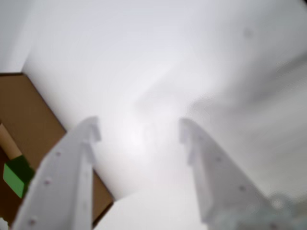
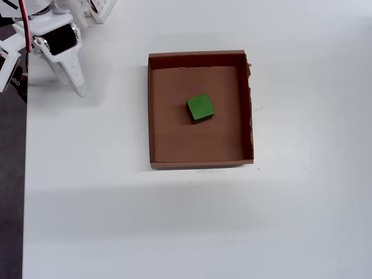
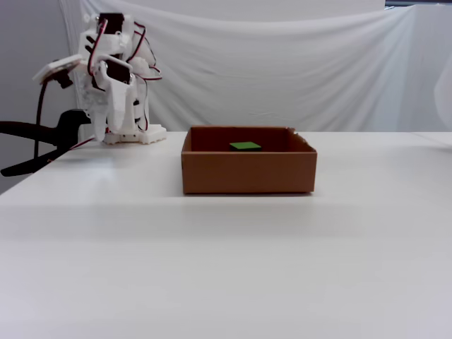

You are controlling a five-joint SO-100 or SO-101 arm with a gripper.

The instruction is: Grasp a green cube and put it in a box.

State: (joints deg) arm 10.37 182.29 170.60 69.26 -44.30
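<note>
Gripper (image 1: pixel 139 132) gapes empty, well apart from green cube (image 2: pixel 200 108) inside box (image 2: pixel 152 116).

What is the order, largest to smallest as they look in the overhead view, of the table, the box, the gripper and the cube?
1. Table
2. Box
3. Gripper, though it may sit nearer the camera
4. Cube

One green cube (image 2: pixel 200 108), one box (image 2: pixel 200 161), one tool (image 1: pixel 139 130).
</note>
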